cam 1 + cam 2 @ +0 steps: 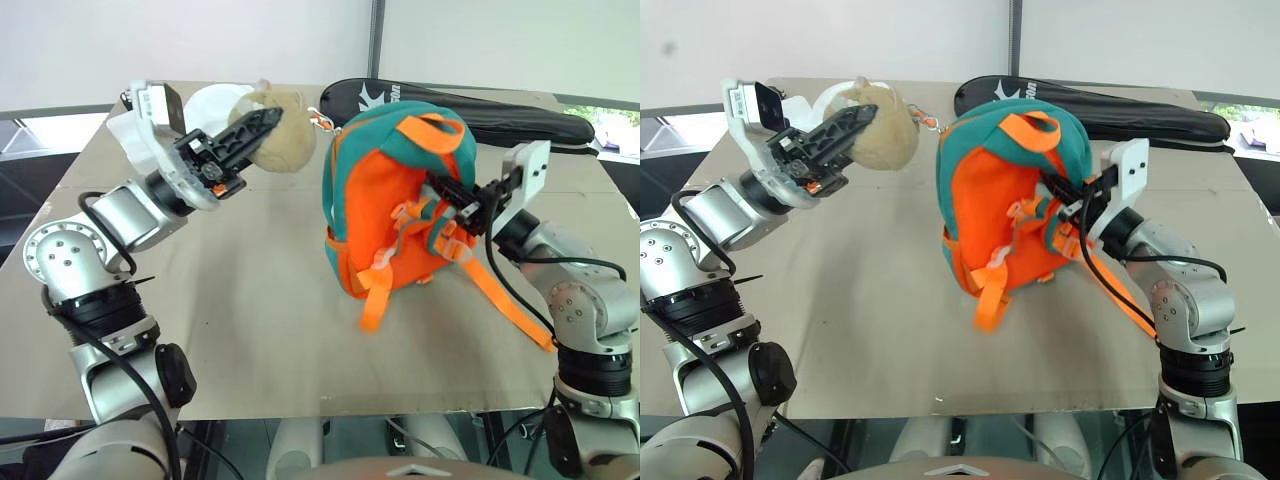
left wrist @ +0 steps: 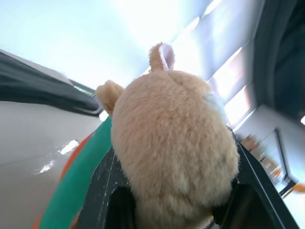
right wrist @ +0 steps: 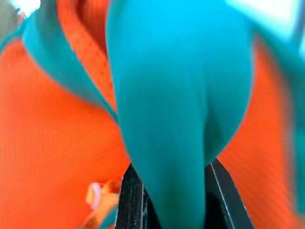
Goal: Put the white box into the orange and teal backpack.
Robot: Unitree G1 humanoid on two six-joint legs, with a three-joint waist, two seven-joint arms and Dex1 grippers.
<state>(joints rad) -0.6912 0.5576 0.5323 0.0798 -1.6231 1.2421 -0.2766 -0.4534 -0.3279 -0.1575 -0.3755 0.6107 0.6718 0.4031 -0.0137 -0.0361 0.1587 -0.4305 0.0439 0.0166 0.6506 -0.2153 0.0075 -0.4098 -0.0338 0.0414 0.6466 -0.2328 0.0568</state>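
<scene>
Left gripper pinches the plush toy; right gripper pinches the backpack mid-table.

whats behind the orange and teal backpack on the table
A long black racket case lies behind the orange and teal backpack; the pack covers its middle stretch. Whatever else sits directly behind the pack is hidden.

Left arm raised and bent at the elbow, forearm reaching forward and inward, wrist rolled. Left gripper closed on the plush toy, one finger on each flank. Right arm bent, forearm angled inward and slightly upward. Right gripper clamped on a teal fold of the orange and teal backpack, fabric pinched between both fingers.
</scene>
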